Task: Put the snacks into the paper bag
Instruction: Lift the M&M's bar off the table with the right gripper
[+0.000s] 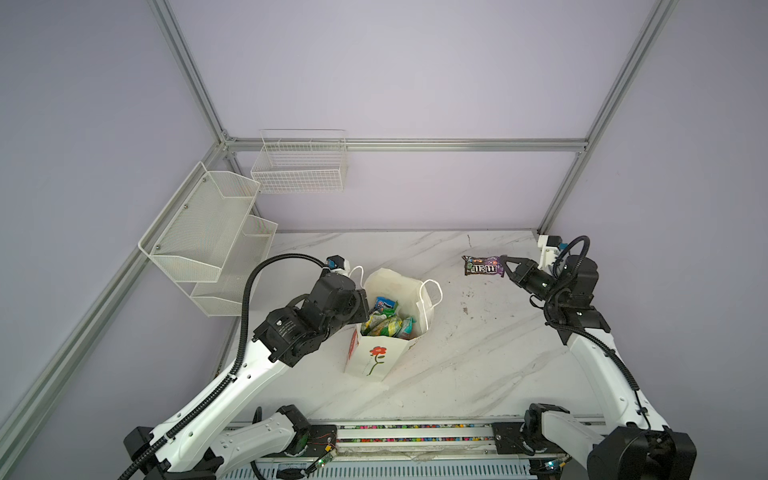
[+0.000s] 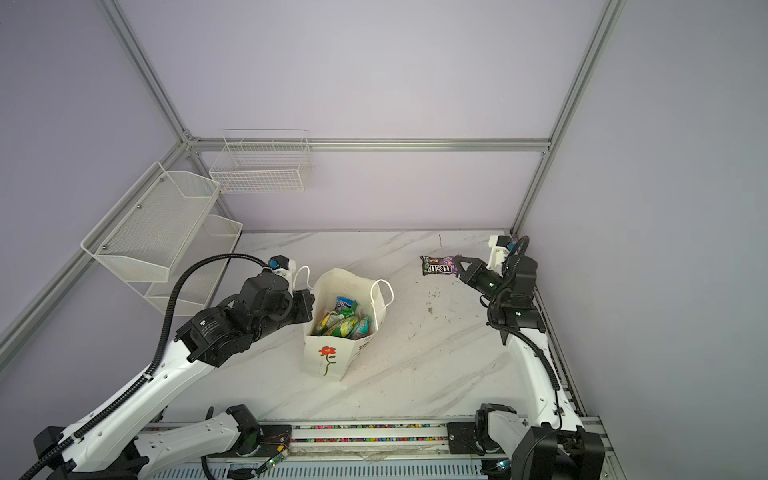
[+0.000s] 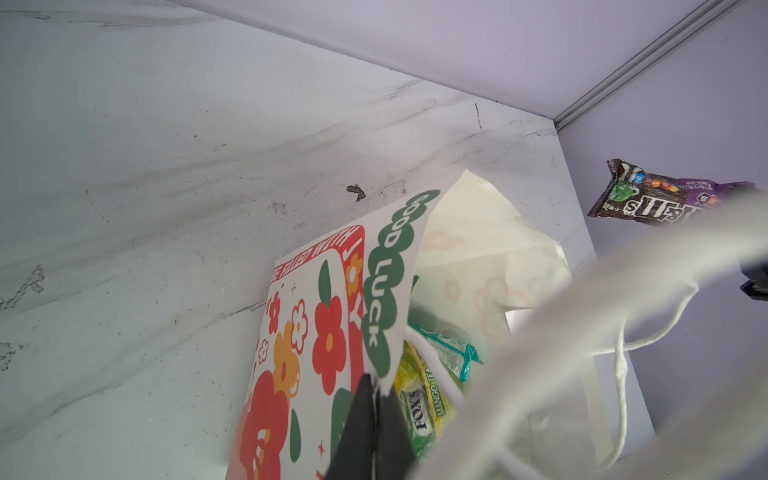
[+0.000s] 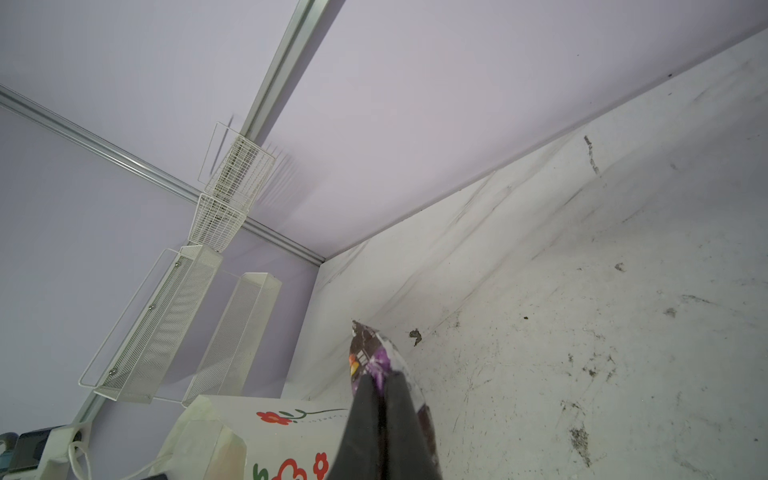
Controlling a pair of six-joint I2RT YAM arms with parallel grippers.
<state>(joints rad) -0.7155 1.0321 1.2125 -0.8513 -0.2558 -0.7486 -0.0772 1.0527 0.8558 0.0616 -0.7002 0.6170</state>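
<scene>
So the white marble table (image 1: 457,353) takes up the lower middle of both top views, scuffed and speckled with dark marks on the right half. On the left wall there's a two-tier white mesh rack (image 1: 208,241), and a smaller wire basket (image 1: 299,166) hangs on the back wall next to it.

The left arm (image 1: 232,386) reaches in from the front left, and the right arm (image 1: 598,365) comes up the right edge of the table.

The paper bag (image 1: 376,357) stands upright, mouth open, a bit left of the table's middle, with a red flower on the front and its cord handles (image 1: 432,295) flopped outward. The left gripper (image 3: 376,386) is at the bag's left rim, and in the left wrist view its black fingers are pinched tight on the paper edge right by the green "GOOD LUCK" label.

Inside the bag you can see green-yellow packets (image 1: 380,324), a blue wrapper (image 1: 384,305) behind them and a teal packet (image 1: 406,328) on the right side.

The right gripper (image 1: 506,266) is over by the far right corner, clamped on one end of the M&M's packet (image 1: 482,266). The packet sticks out sideways toward the middle, lifted off the table and well apart from the bag.
</scene>
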